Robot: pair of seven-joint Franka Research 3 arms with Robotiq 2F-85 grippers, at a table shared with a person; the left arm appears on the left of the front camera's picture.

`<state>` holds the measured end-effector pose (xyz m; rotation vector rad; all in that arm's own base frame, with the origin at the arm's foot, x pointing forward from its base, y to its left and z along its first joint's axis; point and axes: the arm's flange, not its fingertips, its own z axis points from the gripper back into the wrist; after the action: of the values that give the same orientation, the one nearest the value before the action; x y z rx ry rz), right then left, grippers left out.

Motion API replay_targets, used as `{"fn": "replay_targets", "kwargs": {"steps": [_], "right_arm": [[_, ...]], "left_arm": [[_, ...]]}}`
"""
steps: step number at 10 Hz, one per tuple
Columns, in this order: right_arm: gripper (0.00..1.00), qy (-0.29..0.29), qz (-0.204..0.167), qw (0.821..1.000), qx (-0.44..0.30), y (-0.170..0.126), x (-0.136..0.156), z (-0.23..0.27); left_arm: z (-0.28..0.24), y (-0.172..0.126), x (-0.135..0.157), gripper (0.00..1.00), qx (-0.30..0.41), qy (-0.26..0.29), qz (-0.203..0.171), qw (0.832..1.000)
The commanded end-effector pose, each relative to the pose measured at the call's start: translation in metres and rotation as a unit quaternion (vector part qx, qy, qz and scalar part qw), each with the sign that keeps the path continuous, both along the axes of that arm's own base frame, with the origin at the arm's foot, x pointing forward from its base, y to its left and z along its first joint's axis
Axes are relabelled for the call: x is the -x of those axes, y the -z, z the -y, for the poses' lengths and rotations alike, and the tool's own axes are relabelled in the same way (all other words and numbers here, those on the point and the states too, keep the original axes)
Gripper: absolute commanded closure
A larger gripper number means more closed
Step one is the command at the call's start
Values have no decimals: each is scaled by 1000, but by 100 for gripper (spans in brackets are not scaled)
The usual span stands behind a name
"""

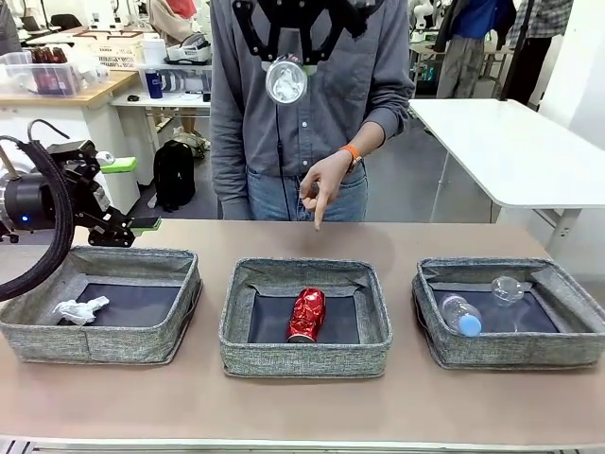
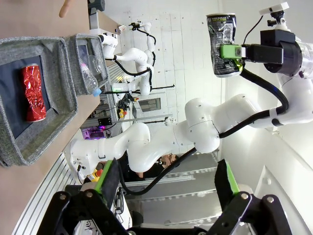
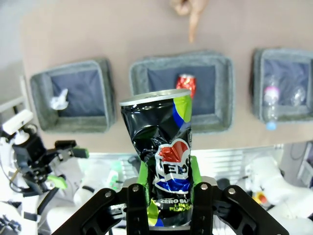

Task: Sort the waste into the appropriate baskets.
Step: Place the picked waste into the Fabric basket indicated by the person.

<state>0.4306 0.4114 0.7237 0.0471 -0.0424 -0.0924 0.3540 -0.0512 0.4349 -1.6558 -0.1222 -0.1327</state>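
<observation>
High over the table, my right gripper (image 3: 166, 183) is shut on a dented dark blue soda can (image 3: 164, 147), held on its side above the middle basket (image 3: 181, 59). That basket (image 1: 302, 359) holds a red soda can (image 1: 306, 315). A crumpled paper wad (image 1: 80, 310) lies in the left basket (image 1: 95, 342). The right basket (image 1: 510, 355) has a blue-capped bottle (image 1: 460, 315) and a clear cup (image 1: 508, 288). My left gripper (image 1: 132, 195) hangs open and empty near the left basket. In the left wrist view the dark can (image 2: 222, 44) shows in the right gripper.
A person stands at the far side, one hand (image 1: 319, 184) pointing a finger down at the bare table behind the middle basket. A strip of bare tabletop (image 1: 302, 407) runs in front of the baskets. A white table (image 1: 510, 151) stands at the back right.
</observation>
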Motion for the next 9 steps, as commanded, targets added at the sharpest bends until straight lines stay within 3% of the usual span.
{"fn": "replay_targets", "kwargs": {"steps": [1, 3, 6, 7, 9], "right_arm": [[65, -39, 53, 998, 17, 53, 19, 11], [65, -86, 29, 996, 8, 113, 27, 17], [65, -155, 4, 988, -18, 199, 14, 6], [65, -200, -31, 979, -2, 231, 8, 3], [65, -265, -60, 962, -10, 261, 8, 2]], "left_arm": [[4, -3, 5, 0, 8, -5, -4, 1000], [4, -3, 5, 0, 8, -5, -4, 1000], [4, -3, 5, 0, 8, -5, -4, 1000], [4, -3, 5, 0, 8, -5, -4, 1000], [4, -3, 5, 0, 8, -5, -4, 1000]]}}
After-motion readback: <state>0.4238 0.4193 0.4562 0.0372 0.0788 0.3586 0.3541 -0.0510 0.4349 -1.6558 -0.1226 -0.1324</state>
